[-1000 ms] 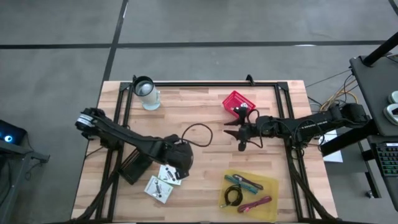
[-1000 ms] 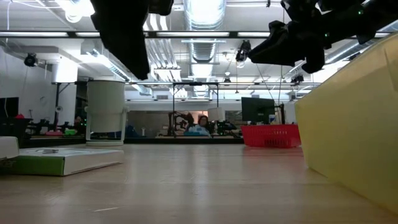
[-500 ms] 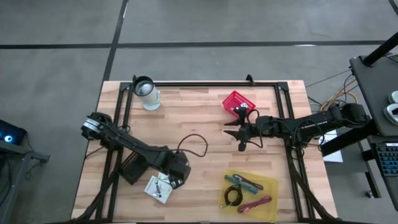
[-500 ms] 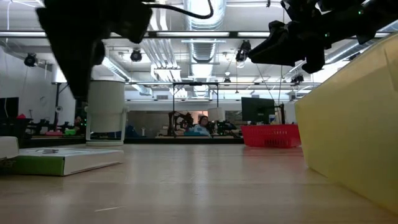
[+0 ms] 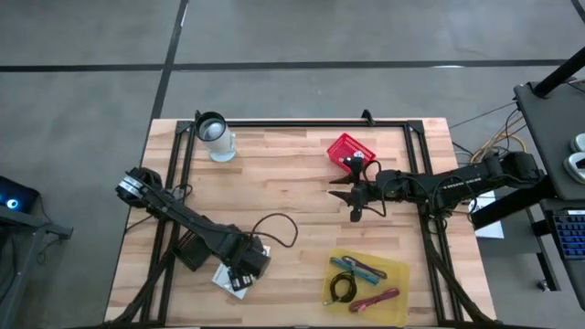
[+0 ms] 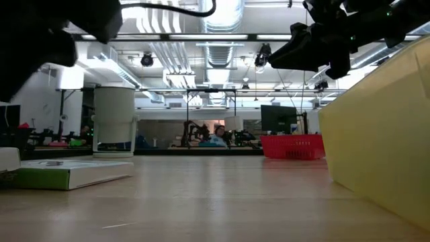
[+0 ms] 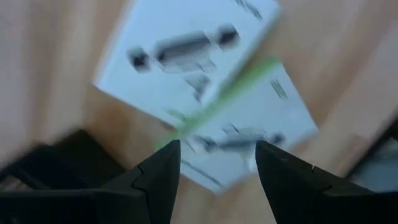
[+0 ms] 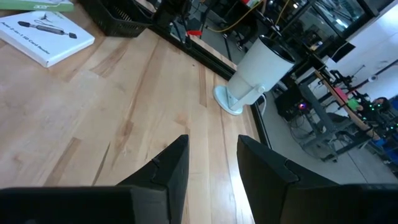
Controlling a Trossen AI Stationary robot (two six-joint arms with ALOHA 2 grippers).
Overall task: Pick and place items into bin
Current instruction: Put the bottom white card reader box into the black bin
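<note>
Two white square cards lie overlapped on the table near its near left corner [image 5: 227,278]; in the left wrist view the upper card [image 7: 186,50] lies partly over the green-edged lower one [image 7: 249,137]. My left gripper [image 5: 245,265] [image 7: 217,165] is open right above them, and no touch shows. A teal stick [image 5: 352,265], a maroon stick [image 5: 375,300] and a black cable coil [image 5: 343,289] lie in the yellow bin [image 5: 398,270]. My right gripper [image 5: 352,199] [image 8: 212,163] waits open above mid-table.
A red basket [image 5: 350,150] stands just beyond the right gripper. A white cylinder with a black rim [image 5: 215,135] is at the far left. A black basket lies beside the cards. A black frame [image 5: 302,122] runs along the table's edges.
My left gripper has swung from mid-table toward the near edge and somewhat left, ending over the two white cards. The loose cable behind it followed. The cards and the right arm have kept still.
</note>
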